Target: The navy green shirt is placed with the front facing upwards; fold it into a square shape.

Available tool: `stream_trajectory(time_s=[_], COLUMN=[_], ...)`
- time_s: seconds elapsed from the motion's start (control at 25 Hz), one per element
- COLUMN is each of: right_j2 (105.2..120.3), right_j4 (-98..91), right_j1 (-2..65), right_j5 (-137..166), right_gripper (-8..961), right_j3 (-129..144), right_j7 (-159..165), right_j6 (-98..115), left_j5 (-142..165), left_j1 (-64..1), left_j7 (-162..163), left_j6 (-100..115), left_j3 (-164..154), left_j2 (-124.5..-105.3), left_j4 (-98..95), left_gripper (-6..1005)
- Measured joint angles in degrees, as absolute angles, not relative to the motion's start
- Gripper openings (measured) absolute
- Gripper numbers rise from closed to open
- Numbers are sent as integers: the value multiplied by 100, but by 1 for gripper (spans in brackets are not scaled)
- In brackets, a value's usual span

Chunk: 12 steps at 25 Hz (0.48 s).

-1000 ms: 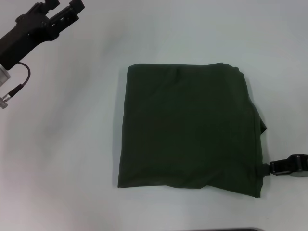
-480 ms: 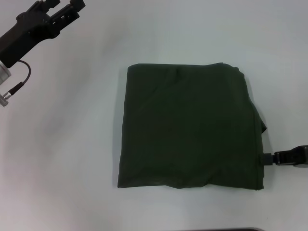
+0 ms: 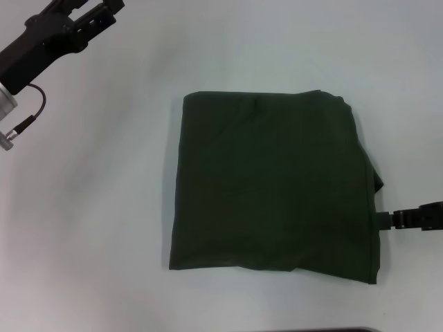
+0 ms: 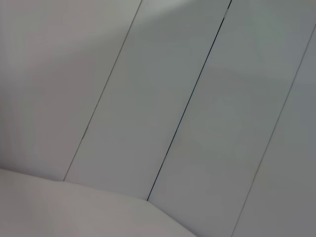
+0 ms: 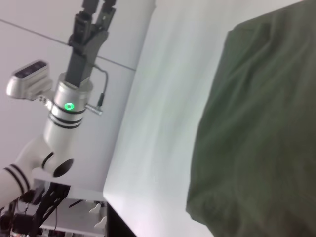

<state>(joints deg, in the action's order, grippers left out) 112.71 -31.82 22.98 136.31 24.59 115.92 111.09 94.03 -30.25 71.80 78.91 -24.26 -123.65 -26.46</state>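
The navy green shirt (image 3: 273, 187) lies folded into a roughly square block on the white desk (image 3: 104, 207), a little right of the middle, its layered edges showing along the right side and a slight bulge of cloth on that edge. The right tool (image 3: 405, 219) sits low at the shirt's near right edge, its tip just beside the cloth; it is clenched almost shut. The left tool (image 3: 83, 8) hangs raised at the far left, well apart from the shirt, and its grip is fully open.
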Motion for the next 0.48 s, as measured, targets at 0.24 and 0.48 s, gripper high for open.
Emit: stream_trajectory(time_s=[0.24, 0.48], right_j2=[11274, 11178], right_j4=[-3182, -3182], right_j1=[2367, 2214], right_j5=[13663, 13741], right_gripper=[52, 59], right_j3=[2499, 2503], right_j7=[11610, 11712], right_j6=[11139, 10994], left_j5=[9403, 9403], left_j1=[-3031, -3033], left_j7=[7191, 7190], left_j6=[7892, 7893], left_j3=[-2425, -2426], left_j2=[-12365, -12365], left_j4=[-2645, -2646], left_gripper=[903, 903])
